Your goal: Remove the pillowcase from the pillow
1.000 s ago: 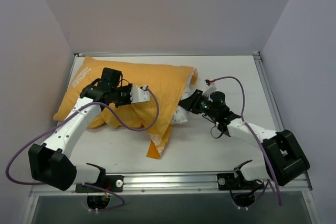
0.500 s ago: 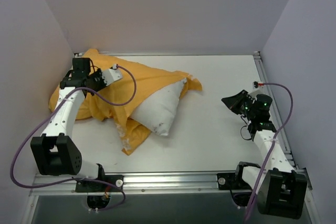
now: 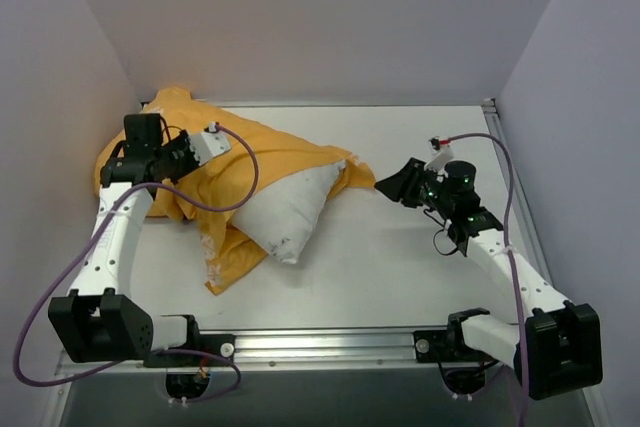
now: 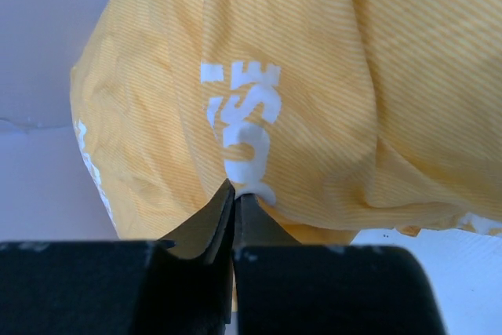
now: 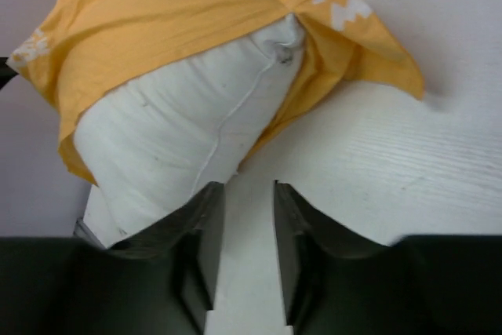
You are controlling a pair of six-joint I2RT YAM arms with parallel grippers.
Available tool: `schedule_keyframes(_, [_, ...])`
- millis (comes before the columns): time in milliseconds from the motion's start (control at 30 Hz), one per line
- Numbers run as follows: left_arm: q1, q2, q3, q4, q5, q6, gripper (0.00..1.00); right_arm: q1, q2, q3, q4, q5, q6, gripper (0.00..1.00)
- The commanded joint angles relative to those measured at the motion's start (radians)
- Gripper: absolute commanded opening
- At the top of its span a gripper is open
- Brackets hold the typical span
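My left pincer [image 4: 234,194] has its tips pressed together on a fold of the case [image 3: 250,152], just under the white lettering in the wrist view. That hold is at the bunched closed end, upper left of the top view and close to the wall. I judge the spot well chosen, because pulling the closed end away draws cloth off the filling.

My right pincer [image 5: 245,187] has its fingers apart with nothing between them. It hangs over the table [image 3: 420,267] right of centre, pointed at the pillow [image 3: 290,212].

The pillow lies left of centre. Its white lower end is bare and sticks out of the case mouth, while its upper part is under orange cloth. One flap of the mouth trails toward lower left, and another lies at the right, near my right pincer.

Removal looks partly done. To finish, I judge the right pincer should pin or grip the bare end so the pillow does not travel with the case. The risk is that both slide together.
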Motion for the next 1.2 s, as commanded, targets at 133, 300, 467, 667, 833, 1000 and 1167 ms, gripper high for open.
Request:
schedule_keyframes(133, [-0.071, -0.010, 0.141, -0.040, 0.096, -0.089, 0.93, 0.170, 0.117, 0.048, 0.232, 0.105, 0.141, 0.98])
schedule_keyframes(300, [-0.308, 0.004, 0.315, -0.101, 0.066, -0.216, 0.94, 0.262, 0.251, 0.079, 0.332, 0.139, 0.216, 1.00])
schedule_keyframes(467, [-0.589, 0.148, 0.395, -0.137, -0.088, -0.298, 0.94, 0.316, 0.359, 0.079, 0.447, 0.200, 0.270, 1.00])
schedule_keyframes(667, [-0.642, 0.375, 0.451, -0.138, -0.191, -0.307, 0.95, 0.345, 0.511, 0.063, 0.645, 0.196, 0.365, 1.00])
schedule_keyframes(833, [-0.648, 0.475, 0.514, -0.152, -0.168, -0.321, 0.86, 0.376, 0.589, 0.080, 0.686, 0.203, 0.377, 1.00])
schedule_keyframes(1000, [-0.648, 0.495, 0.487, -0.121, -0.224, -0.322, 0.69, 0.383, 0.638, 0.065, 0.749, 0.207, 0.408, 1.00])
schedule_keyframes(1167, [-0.645, 0.470, 0.487, -0.097, -0.208, -0.332, 0.68, 0.399, 0.677, 0.077, 0.774, 0.203, 0.414, 1.00])
